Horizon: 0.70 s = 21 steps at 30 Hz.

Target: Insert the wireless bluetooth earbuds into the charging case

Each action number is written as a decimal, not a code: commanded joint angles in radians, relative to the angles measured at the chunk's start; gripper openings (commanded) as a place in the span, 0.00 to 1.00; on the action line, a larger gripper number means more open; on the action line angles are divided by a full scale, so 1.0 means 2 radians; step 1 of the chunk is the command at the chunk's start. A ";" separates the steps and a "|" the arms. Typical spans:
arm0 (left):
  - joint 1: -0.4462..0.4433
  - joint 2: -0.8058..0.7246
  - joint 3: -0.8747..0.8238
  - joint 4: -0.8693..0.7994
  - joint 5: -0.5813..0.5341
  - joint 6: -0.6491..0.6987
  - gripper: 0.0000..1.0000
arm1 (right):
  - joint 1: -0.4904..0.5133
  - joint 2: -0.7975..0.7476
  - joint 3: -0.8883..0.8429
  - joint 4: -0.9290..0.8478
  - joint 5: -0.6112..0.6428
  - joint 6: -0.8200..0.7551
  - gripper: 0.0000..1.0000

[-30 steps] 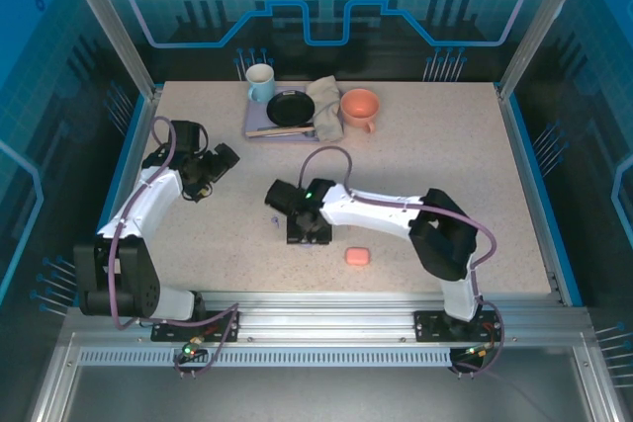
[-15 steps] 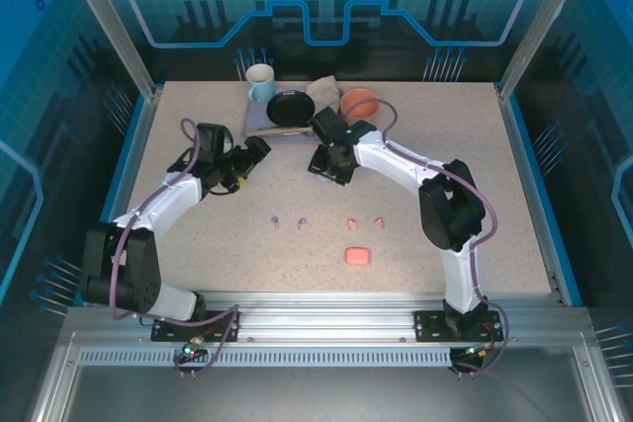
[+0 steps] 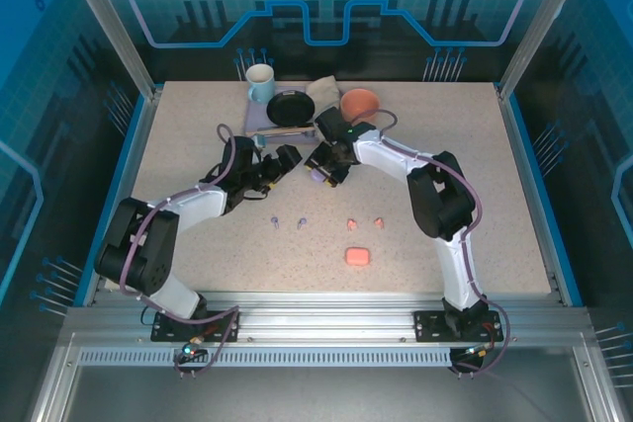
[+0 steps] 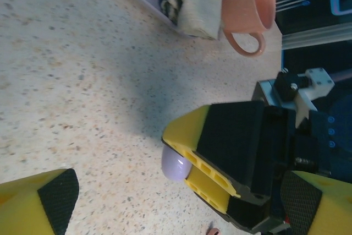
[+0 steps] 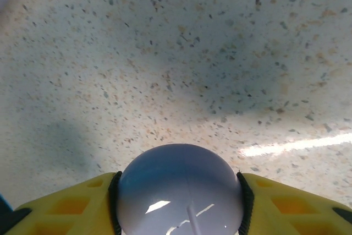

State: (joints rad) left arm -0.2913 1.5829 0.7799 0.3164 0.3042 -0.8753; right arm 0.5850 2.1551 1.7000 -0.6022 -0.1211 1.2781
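Right gripper [image 3: 322,171] pinches the slick lavender case [image 5: 179,188], seemingly just at its fingertips, left gripper [image 3: 288,159] wide open and empty beside it, earbuds [image 3: 301,221] loose on the table [image 3: 465,155], so it could squirt out.

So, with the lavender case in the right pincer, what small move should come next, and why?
Probably ease the open left pincer onto the lavender case that the right pincer clamps, to open its lid: the case looks closed, and the purple earbuds lie on the table.
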 commanded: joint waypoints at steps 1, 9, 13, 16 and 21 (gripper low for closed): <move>-0.010 0.008 -0.008 0.047 0.018 0.027 0.96 | -0.016 -0.009 -0.008 0.020 -0.025 0.032 0.52; -0.020 0.026 -0.021 0.085 0.021 0.031 0.81 | -0.025 -0.014 -0.011 0.037 -0.041 0.068 0.52; -0.025 0.041 -0.024 0.099 0.021 0.031 0.75 | -0.027 -0.015 -0.008 0.046 -0.049 0.082 0.52; -0.028 0.053 -0.020 0.112 0.023 0.030 0.73 | -0.028 -0.018 -0.004 0.045 -0.051 0.084 0.52; -0.031 0.070 -0.010 0.117 0.024 0.031 0.69 | -0.028 -0.026 -0.004 0.044 -0.053 0.084 0.52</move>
State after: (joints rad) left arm -0.3435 1.7023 0.7471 0.5079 0.3317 -0.8318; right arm 0.5461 2.1544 1.6863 -0.5137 -0.2024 1.4261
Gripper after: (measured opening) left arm 0.699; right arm 0.526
